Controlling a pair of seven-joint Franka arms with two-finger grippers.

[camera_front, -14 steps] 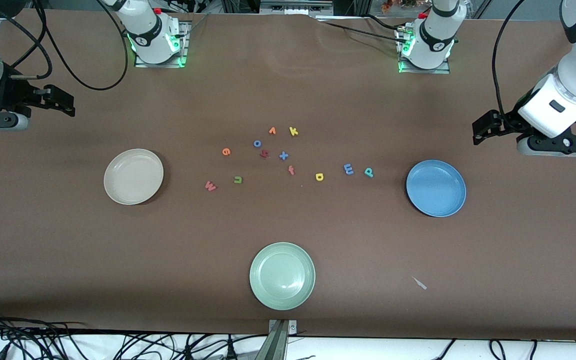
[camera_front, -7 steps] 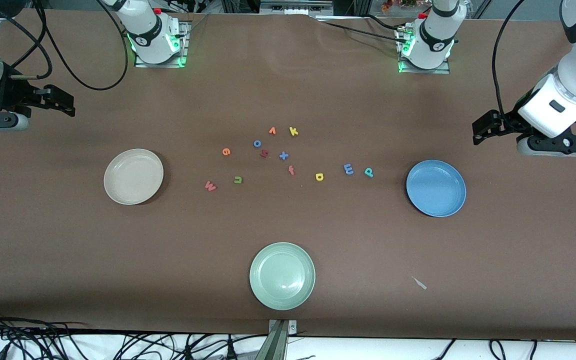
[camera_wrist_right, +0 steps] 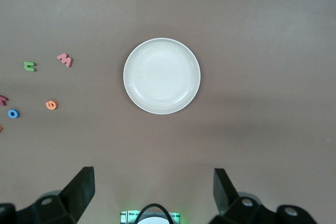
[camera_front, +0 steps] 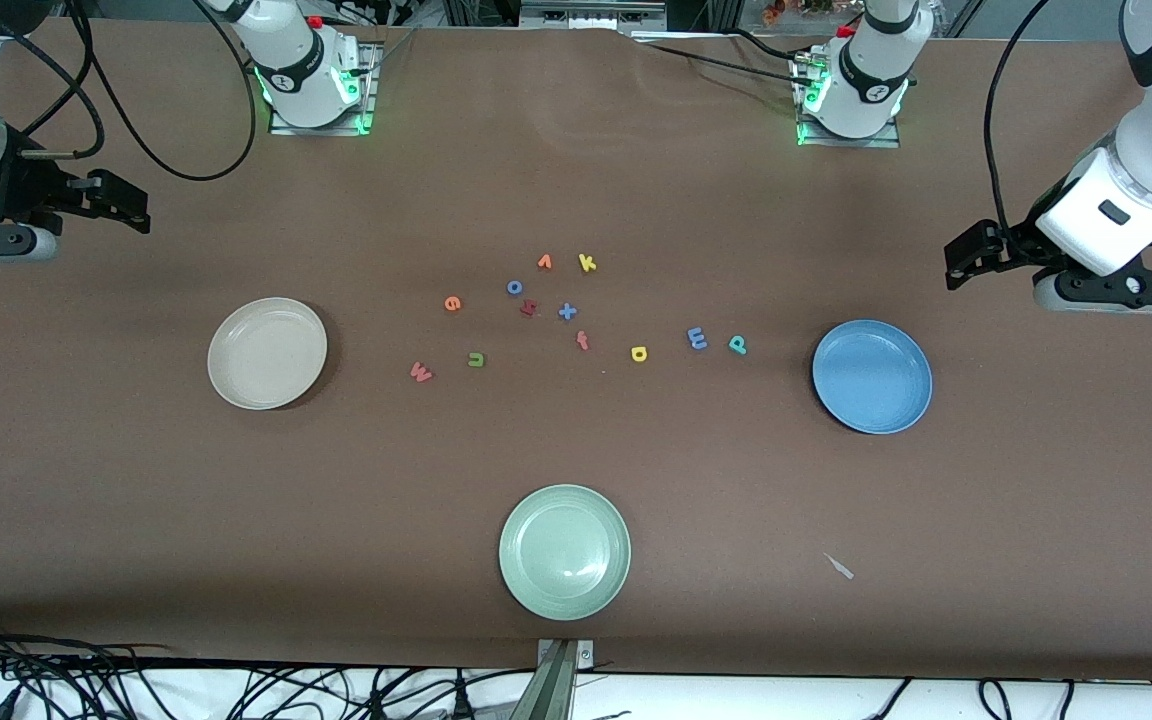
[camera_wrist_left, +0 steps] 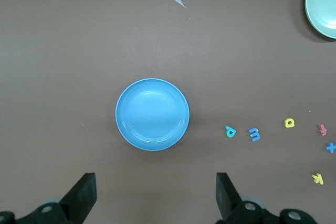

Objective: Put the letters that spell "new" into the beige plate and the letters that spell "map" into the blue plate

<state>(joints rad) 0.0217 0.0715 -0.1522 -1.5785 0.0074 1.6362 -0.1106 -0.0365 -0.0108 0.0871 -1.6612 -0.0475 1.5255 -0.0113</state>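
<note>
The empty beige plate (camera_front: 267,353) (camera_wrist_right: 161,75) lies toward the right arm's end of the table, and the empty blue plate (camera_front: 872,376) (camera_wrist_left: 152,114) toward the left arm's end. Between them lie the pinkish-red w (camera_front: 421,372), green n (camera_front: 476,359) and orange e (camera_front: 452,303), then the yellow a (camera_front: 639,353), blue m (camera_front: 697,338) and teal p (camera_front: 737,344). My left gripper (camera_front: 966,258) (camera_wrist_left: 156,192) hangs open and empty over bare table beside the blue plate. My right gripper (camera_front: 126,205) (camera_wrist_right: 153,190) hangs open and empty beside the beige plate.
A pale green plate (camera_front: 564,551) lies at the table's edge nearest the front camera. Other letters cluster mid-table: yellow k (camera_front: 587,263), blue o (camera_front: 514,287), a dark red letter (camera_front: 529,308), blue x (camera_front: 567,311), red f (camera_front: 583,341). A small scrap (camera_front: 840,567) lies near the green plate.
</note>
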